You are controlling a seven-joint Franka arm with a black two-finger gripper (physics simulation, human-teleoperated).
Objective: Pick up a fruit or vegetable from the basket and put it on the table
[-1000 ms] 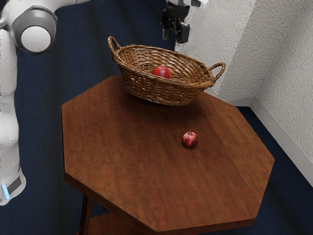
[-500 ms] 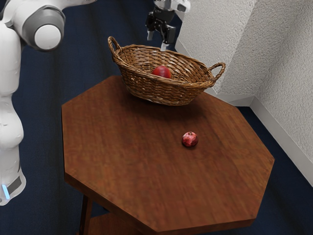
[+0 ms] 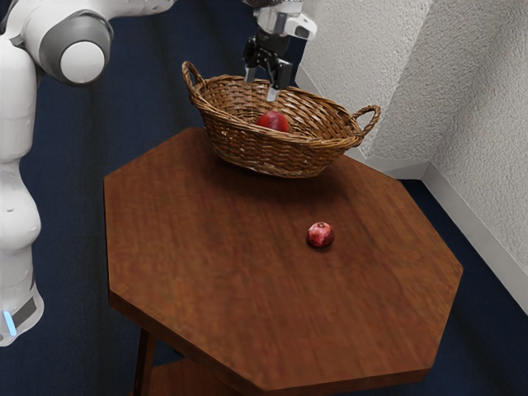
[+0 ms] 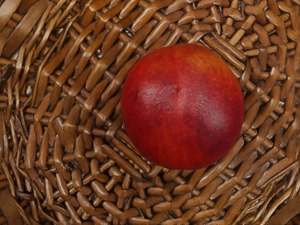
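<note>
The two fingers (image 3: 273,94) of the black gripper (image 3: 261,84) are spread apart, with nothing between them. They point down, up above the big red fruit (image 3: 274,122). That fruit sits inside the brown woven basket (image 3: 276,154), on its bumpy bottom. The basket has a loop handle at each end and stands on the wooden table (image 3: 206,280). Out on the tabletop, well apart from the basket, is a little red fruit (image 3: 320,235).

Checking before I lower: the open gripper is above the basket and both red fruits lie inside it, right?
Not both: the exterior view shows one red fruit on the table. The other is in the basket, with the open gripper above.
</note>
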